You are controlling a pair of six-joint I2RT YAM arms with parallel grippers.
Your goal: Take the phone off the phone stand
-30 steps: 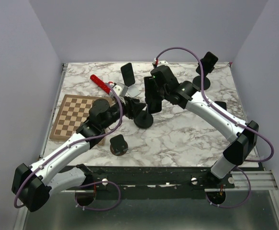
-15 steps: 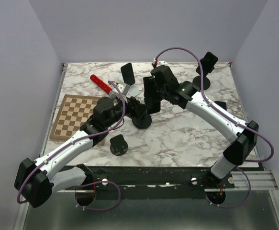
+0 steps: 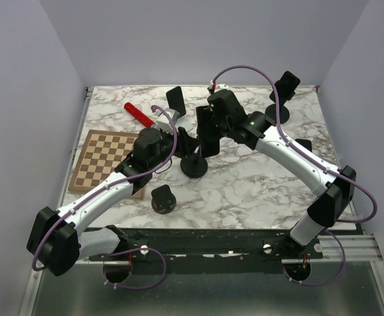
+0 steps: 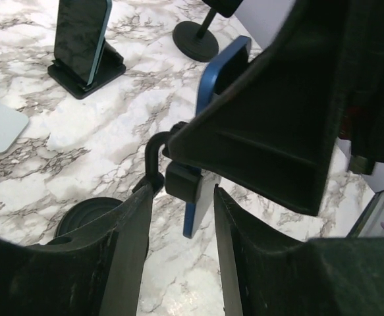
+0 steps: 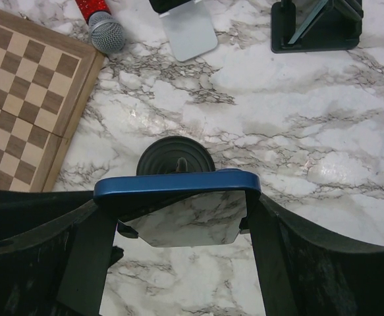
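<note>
I see R tool (image 5: 178, 220) clamped on the blue phone (image 5: 176, 185), held betw. its fingers (image 5: 274, 247) just over the stand base (image 5: 175, 157); L tool (image 4: 182, 194) straddles the stand neck (image 4: 153, 153), if it grips I cannot tell.

Overhead view: bright, even, diffuse light from above. The marble surface (image 3: 257, 184) is well exposed, shadows under the arms are soft and short, and focus is sharp throughout.

Left wrist view: the left tool (image 4: 182, 192) is very near the lens; its fingers (image 4: 129, 257) show as dark, soft masses with little detail. The marble behind is crisper.

Right wrist view: the right tool (image 5: 178, 204) is underexposed and blurred. The glossy face of the phone (image 5: 178, 184) mirrors the marble veining. Faint sheen on the stone.
</note>
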